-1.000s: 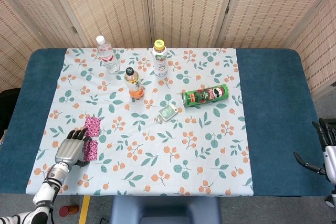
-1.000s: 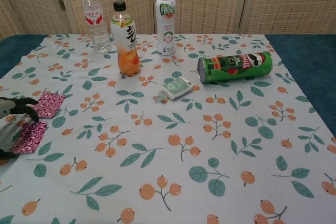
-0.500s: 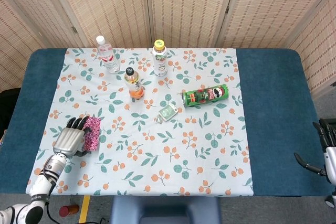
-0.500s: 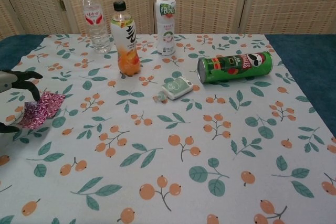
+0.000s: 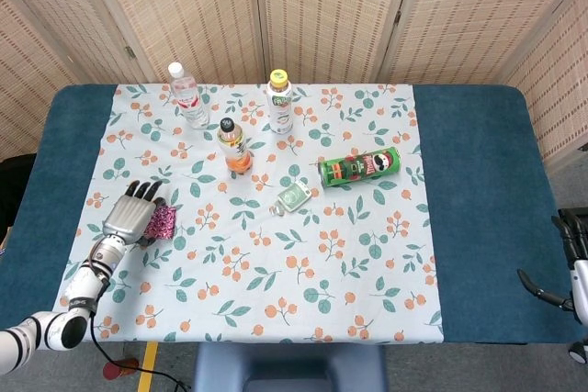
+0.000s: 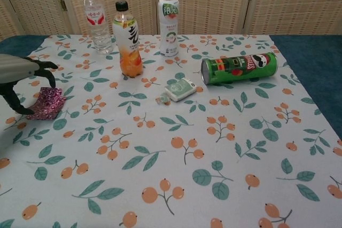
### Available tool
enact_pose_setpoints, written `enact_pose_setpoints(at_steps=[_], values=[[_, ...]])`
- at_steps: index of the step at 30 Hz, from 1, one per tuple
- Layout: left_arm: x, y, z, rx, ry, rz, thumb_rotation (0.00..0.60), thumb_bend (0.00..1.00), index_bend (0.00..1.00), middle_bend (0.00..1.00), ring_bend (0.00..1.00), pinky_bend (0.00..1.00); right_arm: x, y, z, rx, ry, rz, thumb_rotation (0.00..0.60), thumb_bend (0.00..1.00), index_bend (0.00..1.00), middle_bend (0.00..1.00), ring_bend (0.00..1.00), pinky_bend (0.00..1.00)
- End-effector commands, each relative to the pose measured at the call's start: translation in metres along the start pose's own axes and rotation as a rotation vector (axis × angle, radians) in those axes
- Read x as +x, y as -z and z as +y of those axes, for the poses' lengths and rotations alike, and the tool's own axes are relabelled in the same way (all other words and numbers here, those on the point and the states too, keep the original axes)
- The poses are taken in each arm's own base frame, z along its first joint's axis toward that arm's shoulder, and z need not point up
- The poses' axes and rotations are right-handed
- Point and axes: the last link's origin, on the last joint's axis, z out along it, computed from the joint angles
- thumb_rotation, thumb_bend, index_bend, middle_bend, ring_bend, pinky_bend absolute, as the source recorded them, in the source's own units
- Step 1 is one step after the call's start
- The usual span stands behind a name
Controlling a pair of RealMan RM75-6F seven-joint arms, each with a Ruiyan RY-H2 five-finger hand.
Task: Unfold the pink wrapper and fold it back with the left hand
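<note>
The pink wrapper (image 5: 163, 221) (image 6: 47, 103) lies doubled over on the floral cloth near the table's left side. My left hand (image 5: 134, 212) (image 6: 22, 80) arches over it from the left. In the chest view its thumb touches the wrapper's near left edge and a finger (image 6: 49, 77) comes down at its far edge, so the wrapper sits pinched between them. My right hand (image 5: 573, 262) hangs off the table's right edge, fingers apart, holding nothing; the chest view does not show it.
An orange drink bottle (image 5: 235, 146) (image 6: 128, 41), a clear water bottle (image 5: 187, 95) (image 6: 95, 18) and a white yellow-capped bottle (image 5: 279, 103) (image 6: 170, 21) stand at the back. A green chip can (image 5: 360, 167) (image 6: 239, 68) lies on its side, with a small white-green pack (image 5: 293, 196) (image 6: 179, 89) beside it.
The left hand lifted the wrapper's near half and carried it away from me over the far half. The wrapper went from two spread panels to one folded piece. The right hand stayed put.
</note>
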Motion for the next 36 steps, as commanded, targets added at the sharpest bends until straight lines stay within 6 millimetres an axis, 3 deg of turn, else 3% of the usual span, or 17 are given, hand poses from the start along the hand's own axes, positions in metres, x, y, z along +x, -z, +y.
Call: enact_pose_setpoints(at_steps=[1,24,31,34,36], values=[[-0.003,-0.005,-0.002,0.008,0.008,-0.016,0.6,0.25,0.28,0.0,0.0,0.0,0.0,0.0,0.0,-0.001,0.001,0.0,0.328,0.3,0.0,0.0,0.0,0.0],[-0.005,-0.002,-0.008,0.06,0.05,-0.04,0.6,0.24,0.15,0.0,0.0,0.0,0.0,0.002,0.001,-0.005,-0.002,0.005,0.326,0.3,0.0,0.0,0.0,0.0],[0.013,0.028,-0.031,0.159,0.299,0.093,0.6,0.25,0.16,0.0,0.0,0.0,0.005,-0.002,0.003,0.019,-0.002,-0.003,0.347,0.3,0.0,0.0,0.0,0.0],[0.016,0.05,-0.043,0.199,0.367,0.17,0.6,0.25,0.19,0.0,0.0,0.0,0.009,-0.005,0.004,0.03,-0.009,-0.006,0.388,0.3,0.0,0.0,0.0,0.0],[0.015,0.064,-0.049,0.214,0.397,0.212,0.6,0.25,0.2,0.0,0.0,0.0,0.011,-0.007,0.005,0.03,-0.014,-0.003,0.47,0.3,0.0,0.0,0.0,0.0]])
